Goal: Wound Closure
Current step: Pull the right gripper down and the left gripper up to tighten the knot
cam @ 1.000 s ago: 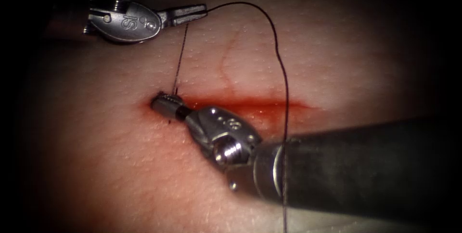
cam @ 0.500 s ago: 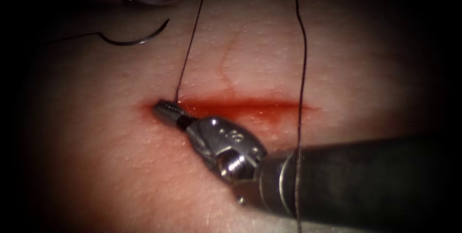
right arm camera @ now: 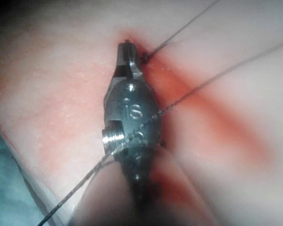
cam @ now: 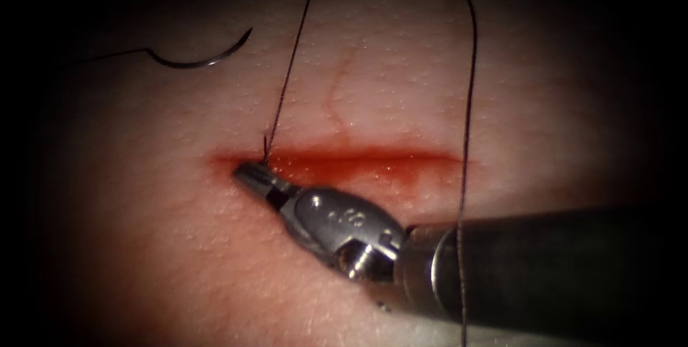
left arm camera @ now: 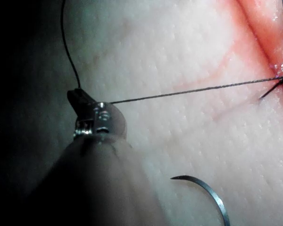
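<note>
At the upper left of the endoscope view the curved needle [cam: 197, 56] lies loose on the tissue [cam: 172, 246], held by neither tool and not in the flesh, with its tail of thread running off toward the left edge. In the left wrist view the left tool [left arm camera: 80, 100] has its jaws clamped on the thread [cam: 287, 89], which runs taut from there to the left end of the cut [cam: 344, 160], where a short cut end sticks up beside it. The right tool [cam: 252, 175] rests with its tip at that same end of the cut, just below the red fluid [cam: 373, 168]; its jaws look together, but whether they grip the thread or a short end there I cannot tell. Further right, a second strand runs from the top of the frame down across the right tool's shaft. The risks, as I judge them: too much pull on the taut strand could tear the tissue edge or snap the thread; the strand draped over the shaft could snag on the wrist; and the free needle could be dragged and catch the tissue.
</note>
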Action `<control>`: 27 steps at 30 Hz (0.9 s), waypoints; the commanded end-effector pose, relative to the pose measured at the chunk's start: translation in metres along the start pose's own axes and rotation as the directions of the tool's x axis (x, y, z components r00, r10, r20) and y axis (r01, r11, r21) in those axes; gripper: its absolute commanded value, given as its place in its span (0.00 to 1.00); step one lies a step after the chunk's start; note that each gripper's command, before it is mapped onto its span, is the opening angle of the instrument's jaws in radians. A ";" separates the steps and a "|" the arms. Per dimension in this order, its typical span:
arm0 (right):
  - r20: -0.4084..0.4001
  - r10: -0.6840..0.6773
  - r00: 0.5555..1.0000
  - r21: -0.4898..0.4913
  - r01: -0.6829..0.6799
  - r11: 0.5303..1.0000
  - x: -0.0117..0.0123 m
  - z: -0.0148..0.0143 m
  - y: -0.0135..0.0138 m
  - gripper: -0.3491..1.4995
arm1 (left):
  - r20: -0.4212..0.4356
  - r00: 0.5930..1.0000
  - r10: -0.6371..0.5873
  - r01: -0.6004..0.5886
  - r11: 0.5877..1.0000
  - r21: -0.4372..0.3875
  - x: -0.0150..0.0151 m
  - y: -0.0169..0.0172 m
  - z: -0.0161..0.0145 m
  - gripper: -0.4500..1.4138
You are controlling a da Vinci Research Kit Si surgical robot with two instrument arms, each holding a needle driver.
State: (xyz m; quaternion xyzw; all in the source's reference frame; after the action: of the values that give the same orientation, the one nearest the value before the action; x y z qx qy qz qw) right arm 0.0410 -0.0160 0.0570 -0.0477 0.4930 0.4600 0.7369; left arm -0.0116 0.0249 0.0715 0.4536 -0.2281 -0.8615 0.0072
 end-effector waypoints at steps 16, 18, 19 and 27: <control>-0.006 -0.176 0.984 0.099 0.175 0.980 -0.0009 0.0011 -0.0028 0.00 | 0.057 0.997 0.057 -0.058 0.998 0.019 0.0001 -0.0019 0.0020 0.00; -0.003 -0.177 0.984 0.109 0.176 0.978 -0.0009 0.0011 -0.0034 0.00 | 0.068 0.995 0.079 -0.081 0.997 0.020 0.0001 -0.0019 0.0021 0.00; 0.003 -0.178 0.984 0.113 0.177 0.978 -0.0009 0.0011 -0.0037 0.00 | 0.075 0.993 0.090 -0.092 0.996 0.021 0.0001 -0.0019 0.0022 0.00; 0.006 -0.183 0.983 0.123 0.181 0.976 -0.0008 0.0012 -0.0042 0.00 | 0.094 0.986 0.138 -0.141 0.990 0.022 0.0004 -0.0020 0.0028 0.00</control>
State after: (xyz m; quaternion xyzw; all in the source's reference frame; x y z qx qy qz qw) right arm 0.0442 -0.0181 0.0560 -0.0435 0.5061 0.3599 0.7826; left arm -0.0132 0.0271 0.0713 0.3952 -0.2707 -0.8763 0.0506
